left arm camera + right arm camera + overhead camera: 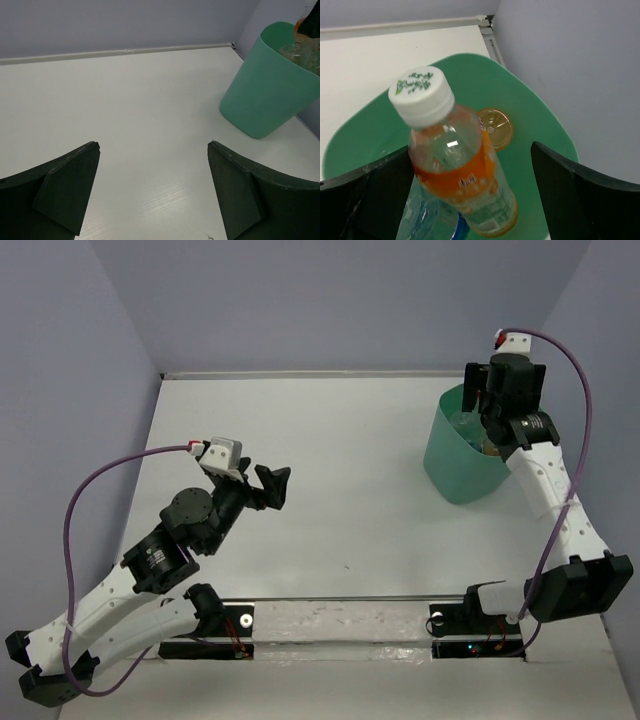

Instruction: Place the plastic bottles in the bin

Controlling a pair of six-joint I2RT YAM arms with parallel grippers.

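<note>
The mint-green bin (455, 458) stands at the far right of the table; it also shows in the left wrist view (265, 95) and the right wrist view (530, 100). My right gripper (487, 402) hangs open over its mouth (470, 147). An orange-tinted bottle (460, 170) with a white cap stands tilted inside the bin between the spread fingers, against the left finger and well apart from the right one. Under it lie another orange bottle (493, 129) and a clear bottle with blue (427, 222). My left gripper (270, 486) is open and empty over the table (153, 145).
The white table (350, 470) is walled by grey panels at the back and sides. A metal rail (340, 620) with the arm bases runs along the near edge. The bin stands close to the right wall.
</note>
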